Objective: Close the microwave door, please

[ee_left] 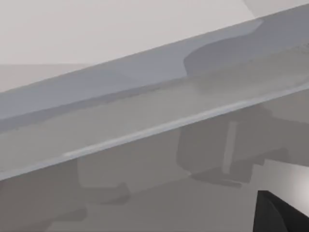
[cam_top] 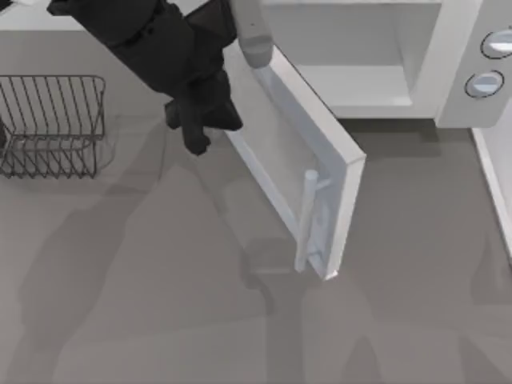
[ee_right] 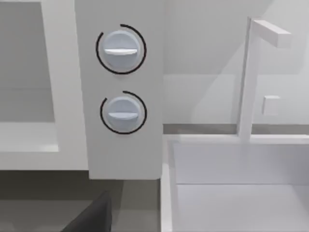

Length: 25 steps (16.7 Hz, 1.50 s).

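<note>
The microwave stands at the far side of the table, toward the right, its pale cavity facing the near side and two round grey knobs stacked on its right-hand panel. The microwave door hangs partly open, hinged at the cavity's left edge and angled out toward the near right, so its free edge with the pale bar handle sits well out from the cavity over the table. The left gripper is on the door's left, outer face near the hinge end, right up against the panel (whether it actually touches I cannot tell, nor how far its jaws stand apart). The left wrist view looks closely along the door's edge. A dark wire rack sits at the far left of the table, well apart from the door.
</note>
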Each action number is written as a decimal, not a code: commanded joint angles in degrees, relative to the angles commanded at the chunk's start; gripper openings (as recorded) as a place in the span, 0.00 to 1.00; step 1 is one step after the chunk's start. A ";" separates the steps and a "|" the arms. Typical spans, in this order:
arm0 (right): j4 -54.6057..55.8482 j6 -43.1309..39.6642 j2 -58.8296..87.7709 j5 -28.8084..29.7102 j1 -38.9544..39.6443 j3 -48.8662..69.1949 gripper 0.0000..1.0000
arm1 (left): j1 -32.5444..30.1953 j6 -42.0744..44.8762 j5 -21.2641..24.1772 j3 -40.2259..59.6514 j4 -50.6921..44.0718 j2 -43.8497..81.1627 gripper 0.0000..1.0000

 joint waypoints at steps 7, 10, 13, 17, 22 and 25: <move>0.00 0.00 0.00 0.00 0.00 0.00 1.00 | -2.81 -2.84 -0.94 2.21 0.75 1.83 0.00; 0.00 0.00 0.00 0.00 0.00 0.00 1.00 | -2.70 -2.87 -0.88 2.12 0.71 1.74 0.00; 0.00 0.00 0.00 0.00 0.00 0.00 1.00 | -4.34 -4.58 -1.44 3.59 0.81 3.25 0.00; 0.00 0.00 0.00 0.00 0.00 0.00 1.00 | -5.23 -5.45 -1.79 4.57 1.21 3.70 0.00; 0.00 0.00 0.00 0.00 0.00 0.00 1.00 | -6.76 -7.12 -2.23 6.37 1.27 5.17 0.00; 0.00 0.00 0.00 0.00 0.00 0.00 1.00 | -7.53 -7.91 -2.64 7.33 1.43 5.82 0.00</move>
